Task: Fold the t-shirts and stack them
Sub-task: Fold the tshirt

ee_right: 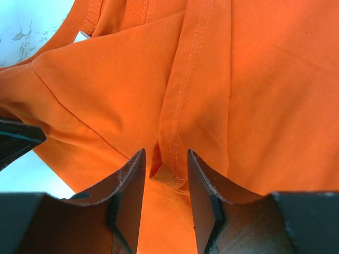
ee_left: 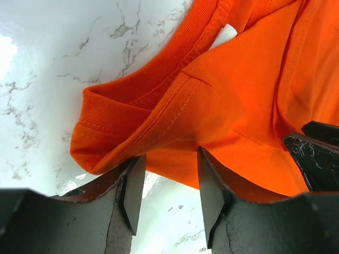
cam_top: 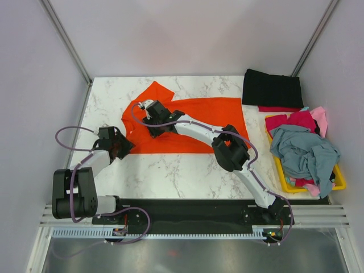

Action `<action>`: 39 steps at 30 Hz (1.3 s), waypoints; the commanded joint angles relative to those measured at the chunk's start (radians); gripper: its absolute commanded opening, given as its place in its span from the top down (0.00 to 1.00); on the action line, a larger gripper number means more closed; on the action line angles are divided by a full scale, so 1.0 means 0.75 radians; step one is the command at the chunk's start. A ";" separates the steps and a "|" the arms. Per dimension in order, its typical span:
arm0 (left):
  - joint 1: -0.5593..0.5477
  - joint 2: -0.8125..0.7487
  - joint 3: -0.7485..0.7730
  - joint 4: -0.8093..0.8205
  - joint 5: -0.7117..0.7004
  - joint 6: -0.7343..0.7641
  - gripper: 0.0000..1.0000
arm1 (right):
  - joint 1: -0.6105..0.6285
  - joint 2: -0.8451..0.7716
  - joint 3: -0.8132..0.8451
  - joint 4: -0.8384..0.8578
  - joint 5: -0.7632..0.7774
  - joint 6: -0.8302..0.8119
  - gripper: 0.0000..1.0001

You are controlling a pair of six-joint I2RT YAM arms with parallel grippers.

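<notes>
The bright orange t-shirt [cam_top: 199, 122] lies spread on the marble table, one sleeve pointing to the back left. My left gripper [cam_top: 121, 147] is open at the shirt's left edge. In the left wrist view its fingertips [ee_left: 167, 174] rest at the folded collar edge [ee_left: 132, 121], with bare table between the jaws. My right gripper [cam_top: 154, 126] is open over the shirt's left part. In the right wrist view it [ee_right: 164, 169] straddles a stitched seam fold [ee_right: 183, 106]. A folded black t-shirt [cam_top: 272, 88] lies at the back right on a red one [cam_top: 278, 108].
A yellow plastic bin [cam_top: 339, 181] at the right edge holds a heap of grey-blue [cam_top: 304, 152], pink [cam_top: 320, 118] and red [cam_top: 290, 121] shirts. White walls close in the table at the back and sides. My right gripper's finger [ee_left: 318, 153] shows in the left wrist view.
</notes>
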 commanded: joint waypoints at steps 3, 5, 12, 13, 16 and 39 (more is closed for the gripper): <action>0.006 -0.004 -0.030 0.055 -0.051 -0.001 0.48 | 0.011 0.016 0.031 0.012 0.014 -0.004 0.61; 0.012 0.004 -0.038 0.053 -0.053 -0.003 0.48 | 0.011 0.023 0.031 0.008 0.020 -0.002 0.63; 0.031 0.027 -0.065 0.073 -0.026 -0.003 0.49 | 0.011 0.029 0.019 -0.006 0.022 -0.002 0.70; 0.031 0.029 -0.067 0.075 -0.024 -0.003 0.49 | 0.013 0.031 0.019 -0.006 0.022 -0.002 0.72; 0.035 0.027 -0.075 0.088 -0.024 -0.003 0.49 | 0.013 0.041 0.017 -0.014 0.024 -0.002 0.81; 0.043 0.058 -0.092 0.124 -0.006 0.007 0.50 | -0.281 0.033 0.068 0.055 0.045 0.012 0.37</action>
